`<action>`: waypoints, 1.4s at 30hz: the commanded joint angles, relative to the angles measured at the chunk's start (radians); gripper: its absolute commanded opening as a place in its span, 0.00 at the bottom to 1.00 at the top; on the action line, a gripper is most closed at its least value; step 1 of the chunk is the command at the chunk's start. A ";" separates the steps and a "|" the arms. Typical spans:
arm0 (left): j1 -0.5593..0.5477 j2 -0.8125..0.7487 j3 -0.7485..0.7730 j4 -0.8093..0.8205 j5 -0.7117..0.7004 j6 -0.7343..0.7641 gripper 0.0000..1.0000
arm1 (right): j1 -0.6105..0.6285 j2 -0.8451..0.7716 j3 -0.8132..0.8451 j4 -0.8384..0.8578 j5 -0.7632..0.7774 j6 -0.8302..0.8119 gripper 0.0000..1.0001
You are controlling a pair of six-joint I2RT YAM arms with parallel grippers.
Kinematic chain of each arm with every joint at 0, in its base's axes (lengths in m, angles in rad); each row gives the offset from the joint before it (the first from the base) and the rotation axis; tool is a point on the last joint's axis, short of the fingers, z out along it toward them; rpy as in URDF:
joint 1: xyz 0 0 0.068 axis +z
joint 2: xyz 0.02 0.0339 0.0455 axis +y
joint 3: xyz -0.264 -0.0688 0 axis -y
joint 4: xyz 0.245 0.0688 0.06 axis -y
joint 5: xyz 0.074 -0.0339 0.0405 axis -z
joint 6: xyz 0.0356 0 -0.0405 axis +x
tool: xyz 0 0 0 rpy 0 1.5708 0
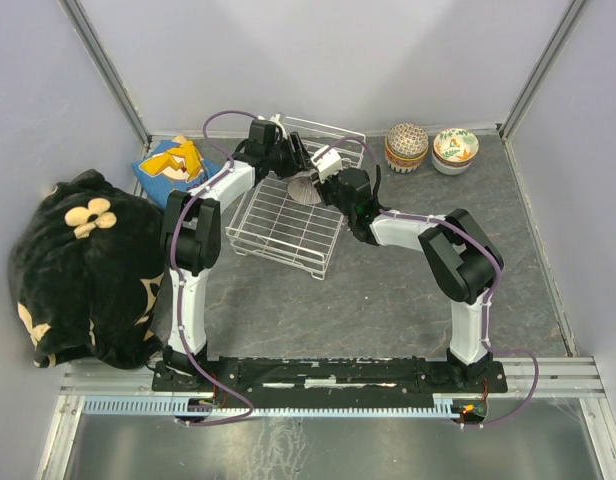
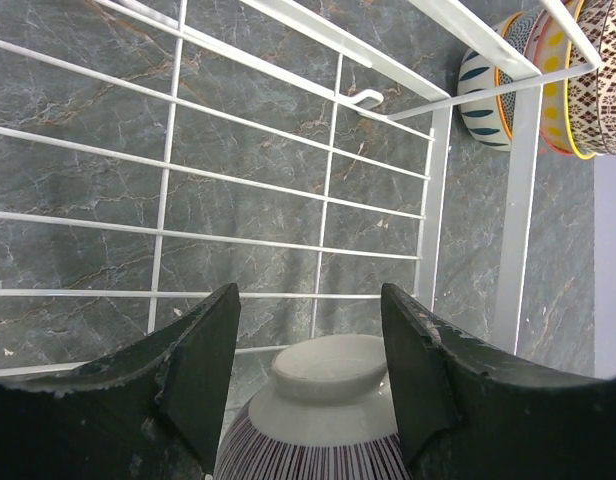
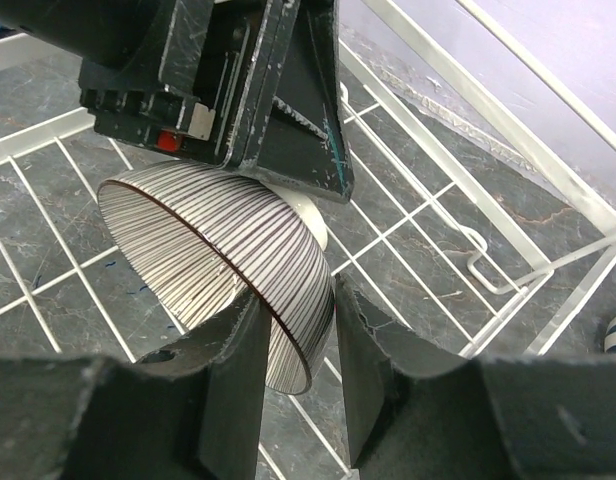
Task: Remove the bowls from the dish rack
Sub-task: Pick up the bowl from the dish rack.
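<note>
Bowl [image 3: 208, 250] of round white ceramic, thin dark stripes outside, hangs tilted over the white wire-grid dish rack [image 1: 278, 235]. The left end effector [image 2: 309, 290] is grasping its foot; the right end effector [image 3: 300, 305], just beneath, is part open around its rim.

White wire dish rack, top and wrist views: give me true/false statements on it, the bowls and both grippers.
1. The left gripper holds a round ceramic bowl with thin dark stripes by its base. True.
2. The right gripper hangs over the far-right bowls. False: its fingers straddle the striped bowl's rim.
3. Two stacks of patterned ceramic bowls stand on the grey marbled table, outside the white wire dish rack. True.
4. Several bowls lie in the rack. False: none shows in it; the striped bowl is held above its grid.
</note>
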 commanded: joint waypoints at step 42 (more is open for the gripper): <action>0.008 0.023 0.011 0.020 -0.015 -0.058 0.64 | -0.043 0.052 0.066 0.102 0.000 0.064 0.01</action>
